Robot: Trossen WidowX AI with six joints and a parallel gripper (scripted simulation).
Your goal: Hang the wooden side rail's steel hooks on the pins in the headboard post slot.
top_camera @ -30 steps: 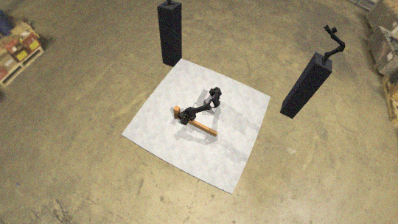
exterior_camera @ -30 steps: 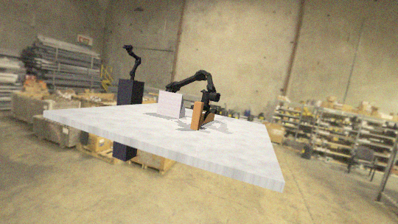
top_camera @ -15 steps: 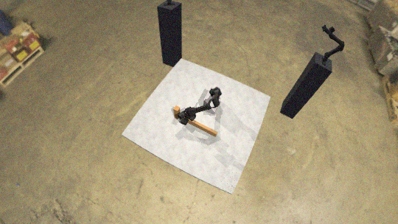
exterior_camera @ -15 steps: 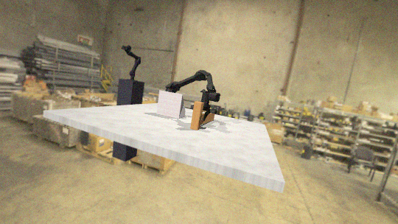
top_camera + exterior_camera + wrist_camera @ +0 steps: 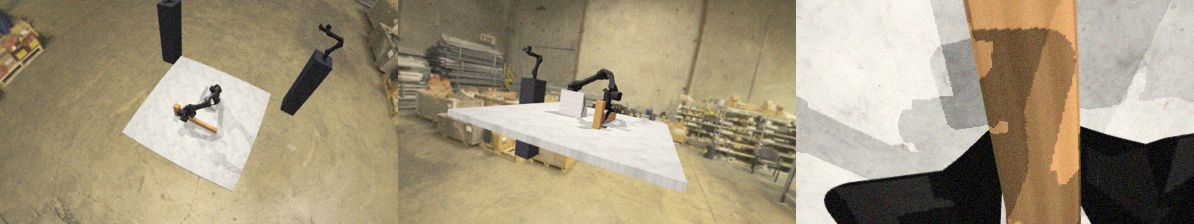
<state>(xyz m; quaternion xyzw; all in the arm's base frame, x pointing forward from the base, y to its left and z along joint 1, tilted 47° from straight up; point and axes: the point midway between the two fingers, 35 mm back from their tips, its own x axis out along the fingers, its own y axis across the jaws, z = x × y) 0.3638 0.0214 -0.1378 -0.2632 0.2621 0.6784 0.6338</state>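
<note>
The wooden side rail (image 5: pixel 203 125) (image 5: pixel 609 117) (image 5: pixel 1031 115) lies along the white table, its far end down on the surface. My gripper (image 5: pixel 184 116) (image 5: pixel 608 107) (image 5: pixel 1022 128) is shut on the rail near its post end; in the wrist view the black fingers flank the rail on both sides. The wooden headboard post (image 5: pixel 177 108) (image 5: pixel 598 114) stands upright on the table right at that end of the rail. The steel hooks, the slot and its pins are hidden in all views.
A white box (image 5: pixel 572 103) stands on the table (image 5: pixel 228 162) (image 5: pixel 545 129) by the arm's base (image 5: pixel 215 89). Two dark pillars (image 5: pixel 169 31) (image 5: pixel 306 82) stand off the table's edges, one bearing a second arm (image 5: pixel 332 38).
</note>
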